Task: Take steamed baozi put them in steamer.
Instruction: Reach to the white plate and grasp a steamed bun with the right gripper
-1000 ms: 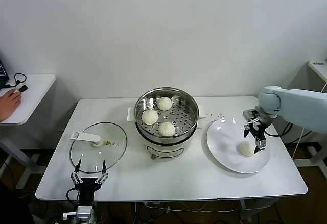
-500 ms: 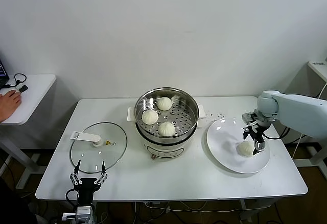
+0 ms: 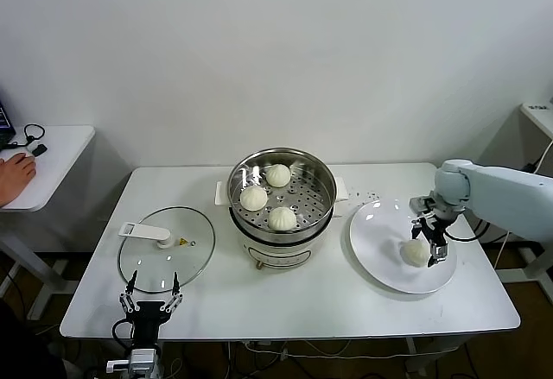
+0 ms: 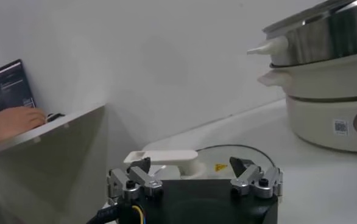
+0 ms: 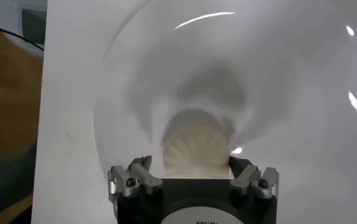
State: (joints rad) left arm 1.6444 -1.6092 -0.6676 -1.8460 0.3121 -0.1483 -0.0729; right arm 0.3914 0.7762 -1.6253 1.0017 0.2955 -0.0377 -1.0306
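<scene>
Three steamed baozi (image 3: 277,174) (image 3: 253,198) (image 3: 282,217) lie on the perforated tray inside the steamer (image 3: 304,239), a shiny steel pot at the table's middle. A fourth baozi (image 3: 416,252) rests on the white plate (image 3: 380,241) to the right. My right gripper (image 3: 430,245) is down over that bun and open. In the right wrist view the baozi (image 5: 194,146) sits between the spread fingers of the gripper (image 5: 194,173). My left gripper (image 3: 150,290) is parked open at the front left table edge, holding nothing.
A flat glass lid (image 3: 164,249) with a white handle (image 4: 163,159) lies left of the steamer (image 4: 331,73), just behind the left gripper (image 4: 194,173). A side desk with a person's hand (image 3: 15,172) stands far left. The plate's rim (image 5: 288,91) surrounds the bun.
My right gripper has come down lower and slightly forward over the baozi on the plate, staying open. The left arm has not moved.
</scene>
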